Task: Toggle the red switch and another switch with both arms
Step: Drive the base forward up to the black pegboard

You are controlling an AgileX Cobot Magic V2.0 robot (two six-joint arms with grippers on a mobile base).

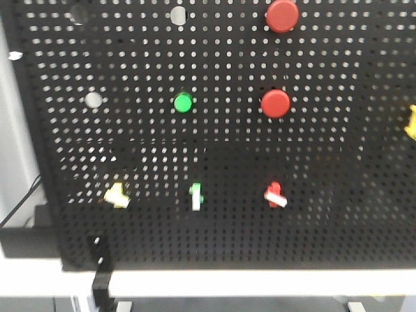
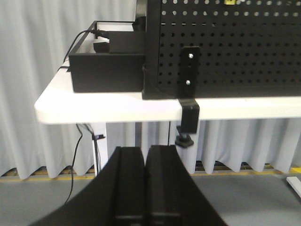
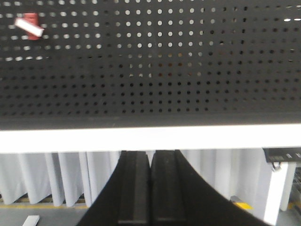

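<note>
On the black pegboard (image 1: 221, 149), the lowest row runs yellow toggle (image 1: 117, 195), green toggle (image 1: 196, 196), then the red switch (image 1: 275, 195), its white lever tilted down to the right. The left gripper (image 2: 146, 155) sits below the white table (image 2: 94, 108) edge, fingers pressed together, holding nothing. The right gripper (image 3: 150, 157) is likewise closed and empty.

Rightmost switch (image 1: 275, 195) on the pegboard (image 1: 344, 221) — directly below a button (image 1: 275, 103).

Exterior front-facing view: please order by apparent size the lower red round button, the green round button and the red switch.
1. lower red round button.
2. green round button and red switch: about alike, not ranked.
</note>
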